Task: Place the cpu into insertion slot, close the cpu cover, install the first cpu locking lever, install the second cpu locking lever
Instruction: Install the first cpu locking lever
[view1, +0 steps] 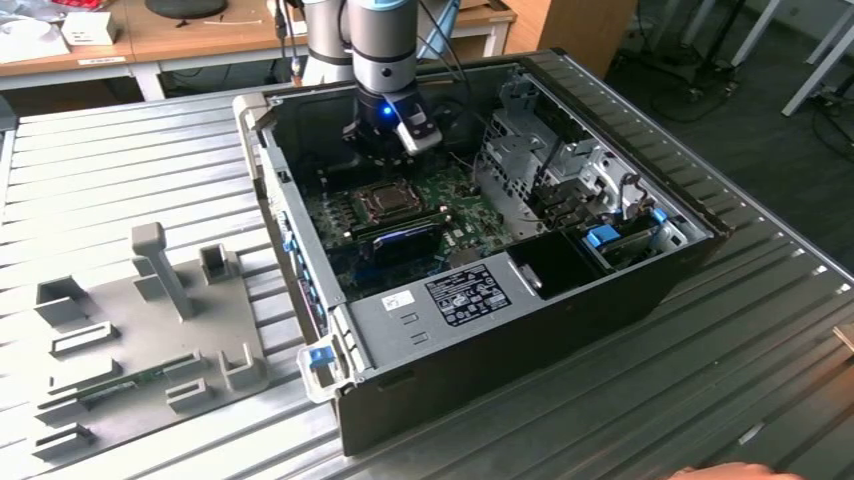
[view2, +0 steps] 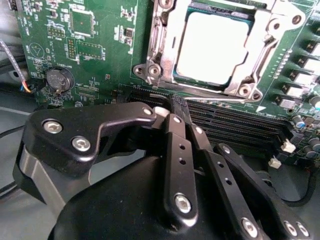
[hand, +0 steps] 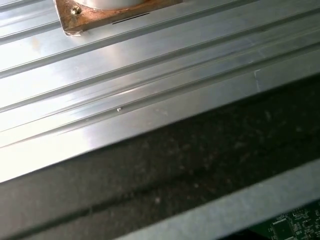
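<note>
Ribbed aluminium table (view1: 107, 170); black gripper (view2: 176, 107), jaws pressed together and empty, hung near silver cpu cover (view2: 260, 50) framing flat grey cpu (view2: 212, 47).

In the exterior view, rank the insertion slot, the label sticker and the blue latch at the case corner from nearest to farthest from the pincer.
1. insertion slot: right beside the pincer.
2. label sticker: farther forward, toward the exterior view's right.
3. blue latch: at the front corner, toward the exterior view's left.
</note>
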